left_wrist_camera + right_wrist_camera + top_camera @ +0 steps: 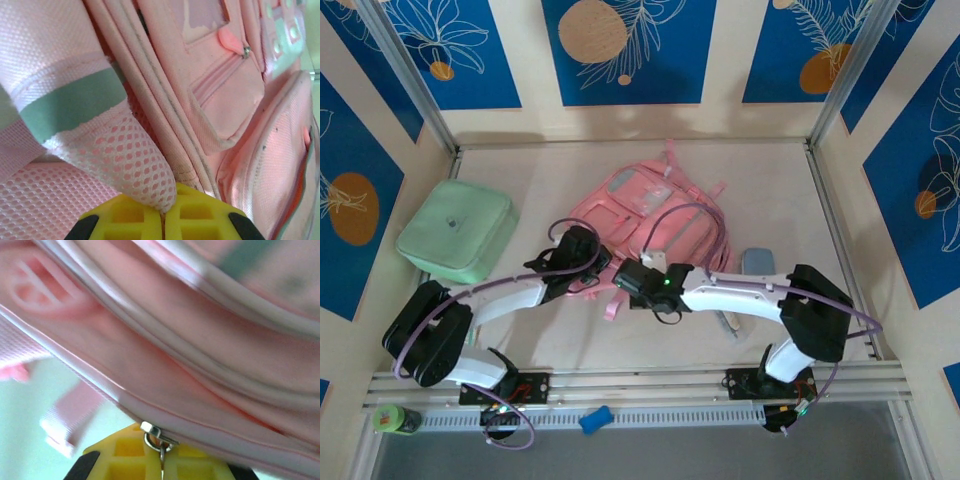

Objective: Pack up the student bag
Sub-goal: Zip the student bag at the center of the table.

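The student bag (655,210), a big pink backpack with zip pockets, lies flat in the middle of the table. My left gripper (588,262) is at its near left edge. In the left wrist view its yellow pads (125,217) are shut on a fold of the bag's white-pink mesh pocket (135,165). My right gripper (628,272) reaches the bag's near edge from the right. In the right wrist view its jaws are shut on the metal zip pull (159,440) hanging from a pink zip seam (210,435).
A mint green square soft case (457,230) lies at the left by the wall. A pale blue flat item (757,262) and a thin pen-like thing (728,322) lie right of the bag, under my right arm. A blue object (597,420) and a green bottle (395,418) sit beyond the front rail.
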`<action>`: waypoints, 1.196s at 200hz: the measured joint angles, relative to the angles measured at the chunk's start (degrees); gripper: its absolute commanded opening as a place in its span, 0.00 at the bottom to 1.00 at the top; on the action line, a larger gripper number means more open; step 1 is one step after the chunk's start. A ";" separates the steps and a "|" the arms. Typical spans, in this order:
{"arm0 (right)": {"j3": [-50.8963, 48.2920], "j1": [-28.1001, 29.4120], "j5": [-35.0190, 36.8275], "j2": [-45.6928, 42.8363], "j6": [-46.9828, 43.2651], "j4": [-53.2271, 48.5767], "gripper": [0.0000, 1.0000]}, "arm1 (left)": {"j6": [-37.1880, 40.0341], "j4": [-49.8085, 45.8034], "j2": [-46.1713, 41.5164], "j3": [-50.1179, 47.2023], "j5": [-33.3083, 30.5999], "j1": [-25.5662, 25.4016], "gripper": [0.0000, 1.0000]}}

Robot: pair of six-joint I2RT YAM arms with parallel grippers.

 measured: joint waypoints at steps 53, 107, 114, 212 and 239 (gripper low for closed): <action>-4.52 -3.87 -2.67 -8.02 -0.20 -4.92 0.00 | 3.43 0.13 3.32 2.69 3.41 6.25 0.00; -2.21 -6.36 -6.43 -3.72 -9.40 -3.13 0.03 | 5.20 0.46 6.40 4.42 4.22 7.21 0.00; -1.55 -6.60 -6.54 -2.80 -10.23 -3.10 0.05 | 5.20 0.52 6.75 4.42 4.26 7.26 0.00; 2.58 -8.04 -8.46 3.10 -17.84 -2.54 0.15 | 5.73 1.27 7.06 4.42 4.61 7.23 0.00; 4.20 -8.11 -7.30 3.56 -16.72 -5.27 0.06 | 6.23 1.20 6.82 4.42 4.42 7.26 0.00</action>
